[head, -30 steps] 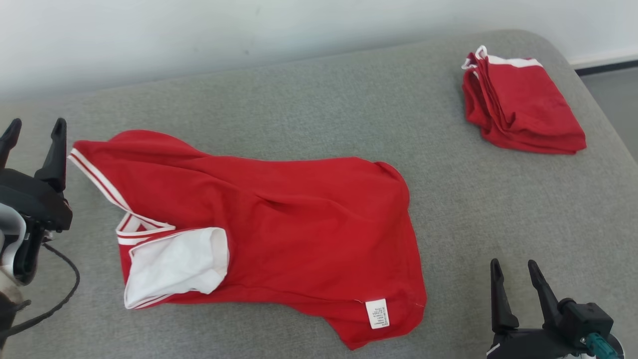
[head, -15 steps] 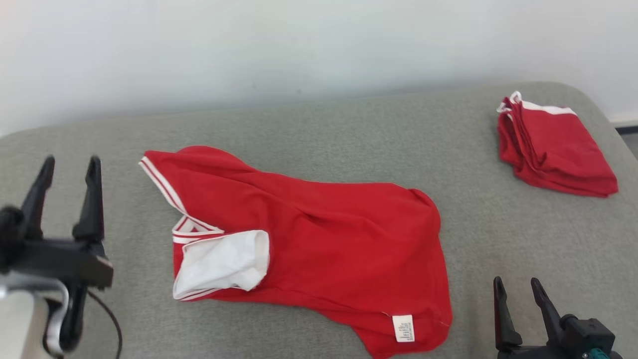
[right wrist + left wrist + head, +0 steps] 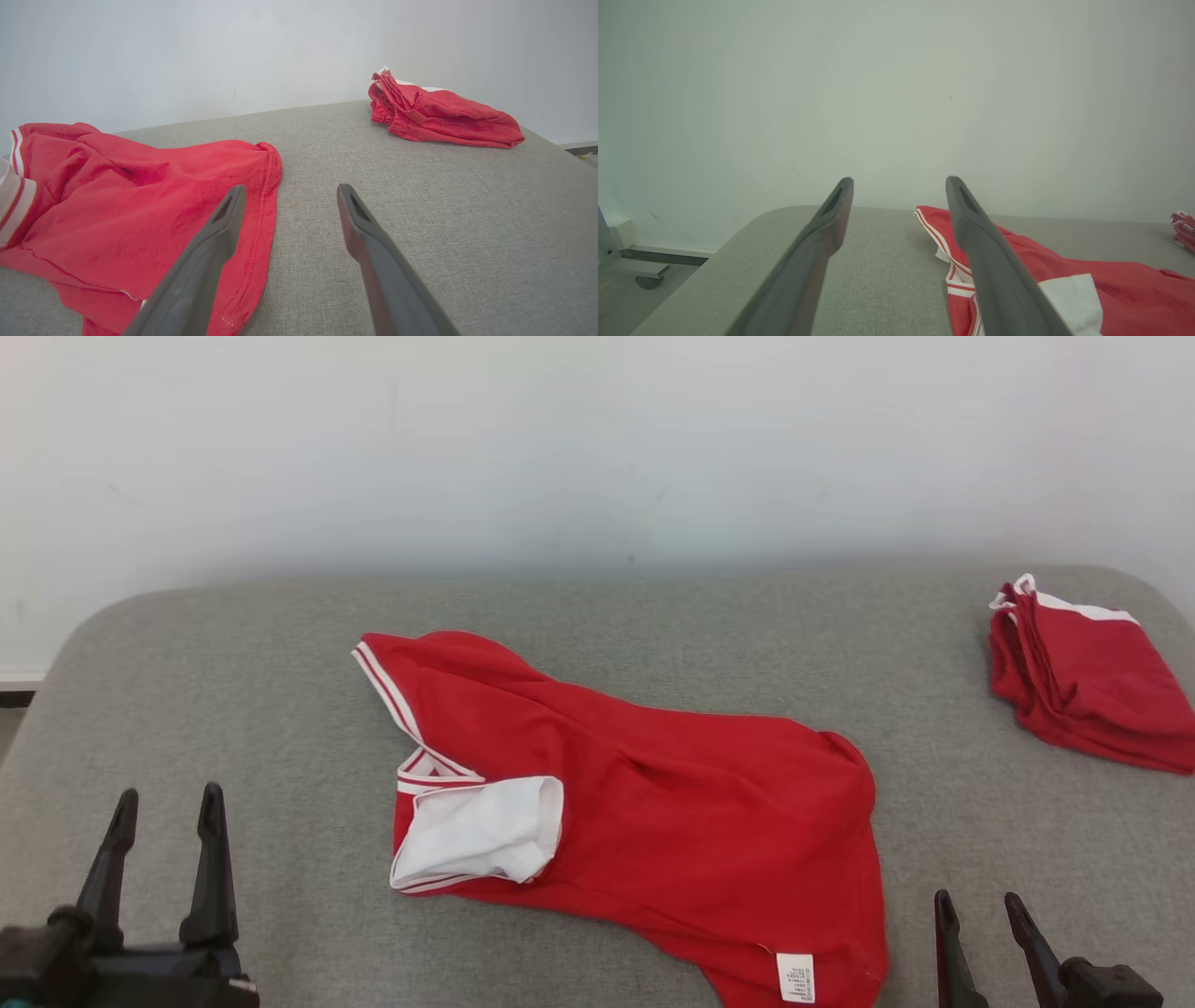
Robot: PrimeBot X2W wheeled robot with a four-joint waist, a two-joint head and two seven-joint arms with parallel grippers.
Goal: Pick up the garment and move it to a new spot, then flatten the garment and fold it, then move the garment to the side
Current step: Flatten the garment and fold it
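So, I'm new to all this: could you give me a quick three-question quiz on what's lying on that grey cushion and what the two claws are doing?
1. True or false: the left gripper and the right gripper both stand open, holding nothing.
2. Fill in: the white label on the spread red garment lies nearer the ___ gripper.
3. Pick one. The folded red pile lies: A) on top of the spread red garment; B) near the right end of the grey cushion, apart from the spread red garment; C) between the left gripper's fingers.
Key: 1 true; 2 right; 3 B.
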